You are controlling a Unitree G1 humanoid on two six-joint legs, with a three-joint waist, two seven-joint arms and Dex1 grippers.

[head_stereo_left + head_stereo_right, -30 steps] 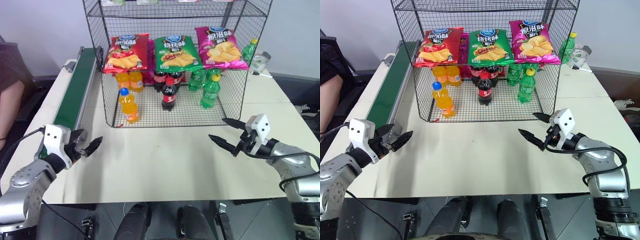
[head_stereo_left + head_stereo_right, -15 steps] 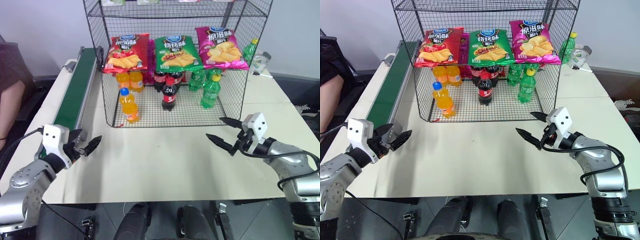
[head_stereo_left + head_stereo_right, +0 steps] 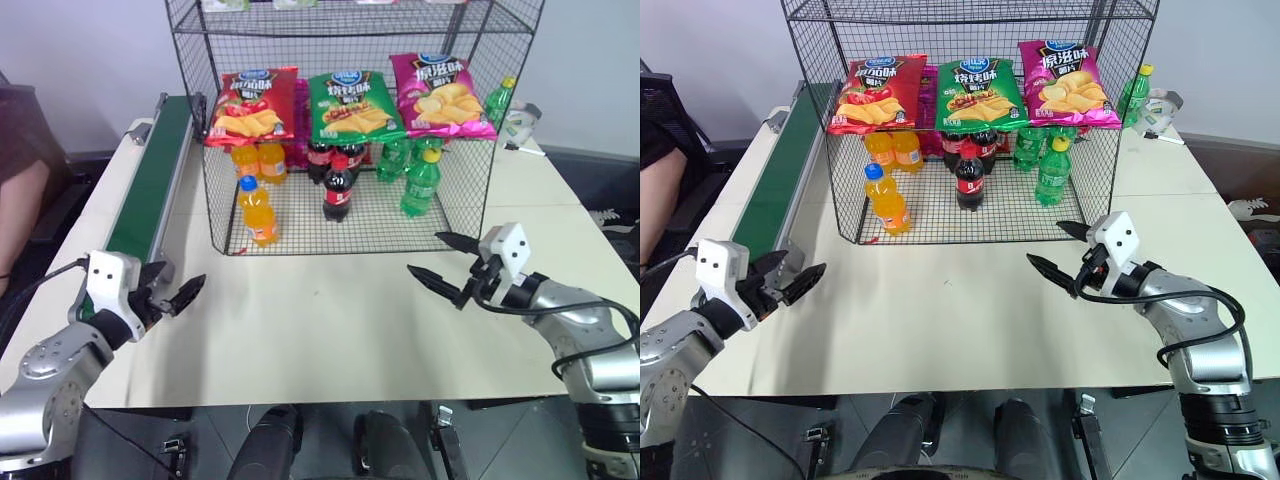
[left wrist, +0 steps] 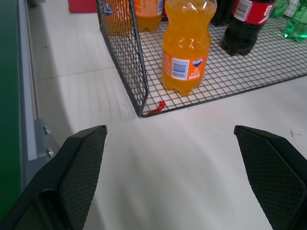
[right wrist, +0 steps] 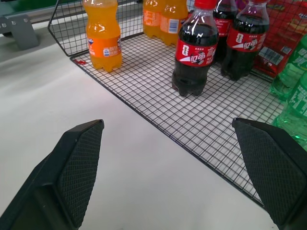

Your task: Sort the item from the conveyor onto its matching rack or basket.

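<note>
A: Two grippers up in the left eye view. Left gripper (image 3: pixel 178 295) near the left table edge, fingers apart, nothing held. Right gripper (image 3: pixel 440 262) at right, fingers wide apart, empty too.

B: Orange bottle?

A: Orange bottle (image 3: pixel 258 211) stands upright on the rack's (image 3: pixel 470 190) bottom shelf, near-left corner, blue cap on. Conveyor (image 3: pixel 150 180) runs along the table's left side, belt bare. Cola bottle (image 3: pixel 338 190) mid-shelf, green bottle (image 3: pixel 420 185) right of it. Three chip bags (image 3: pixel 355 108) on the shelf above.

B: Right eye?

A: Same scene. Both grippers hover over the white table (image 3: pixel 940 310), well apart from each other and short of the rack.

B: Left wrist?

A: Both fingers (image 4: pixel 79 163) spread wide, table between them. Orange bottle just inside the rack's front corner, ahead of the fingers. Conveyor rail at the side.

B: Right wrist?

A: Fingers (image 5: pixel 76 167) spread wide again, over the table at the rack's front edge. Cola bottle ahead on the mesh floor, orange bottle farther off toward the corner, more orange bottles (image 5: pixel 165 14) behind.
</note>
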